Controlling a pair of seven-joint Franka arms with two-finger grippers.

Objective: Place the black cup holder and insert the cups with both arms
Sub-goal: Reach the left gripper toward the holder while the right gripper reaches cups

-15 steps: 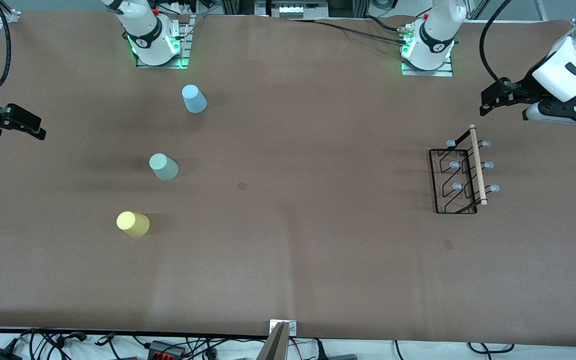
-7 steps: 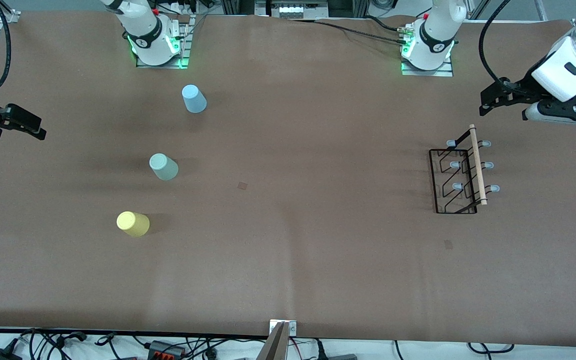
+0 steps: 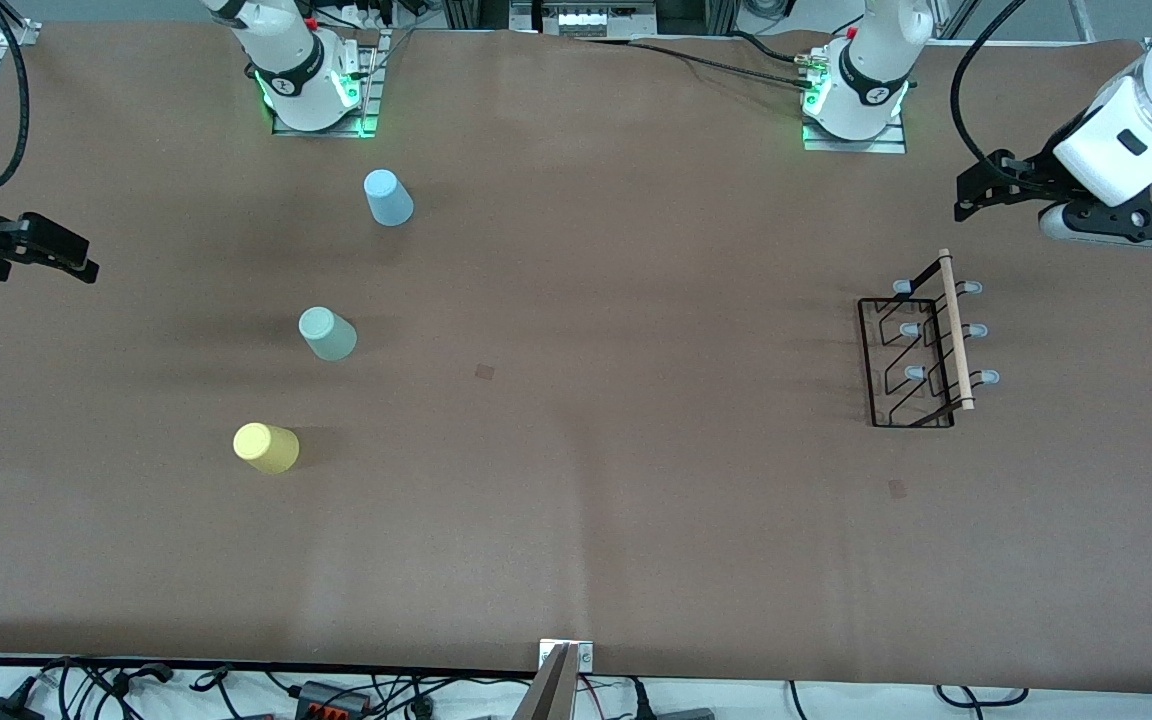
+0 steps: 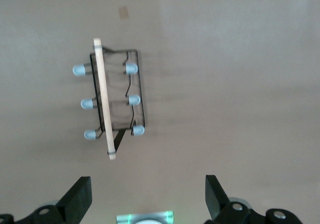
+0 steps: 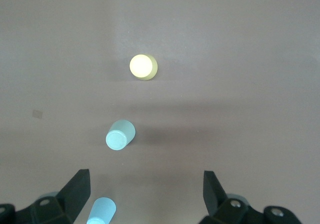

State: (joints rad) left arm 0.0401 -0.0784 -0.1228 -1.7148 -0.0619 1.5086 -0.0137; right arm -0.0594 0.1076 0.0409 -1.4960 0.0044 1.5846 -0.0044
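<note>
We read this as the very start: nothing is gripped yet. Our left gripper [image 4: 147, 196] hangs over the left arm's end of the desk [image 3: 636, 520], fingers spread wide and empty, near the black cup holder [image 3: 921, 355], which stands upright there. Our right gripper [image 5: 145, 196] hangs at the right arm's end, fingers also wide and empty. The blue cup [image 3: 388, 197], grey-green cup [image 3: 327, 333] and yellow cup [image 3: 266, 447] stand upside down. Next, we judge, the left gripper must come down over the holder's wooden handle [image 3: 956, 332].
</note>
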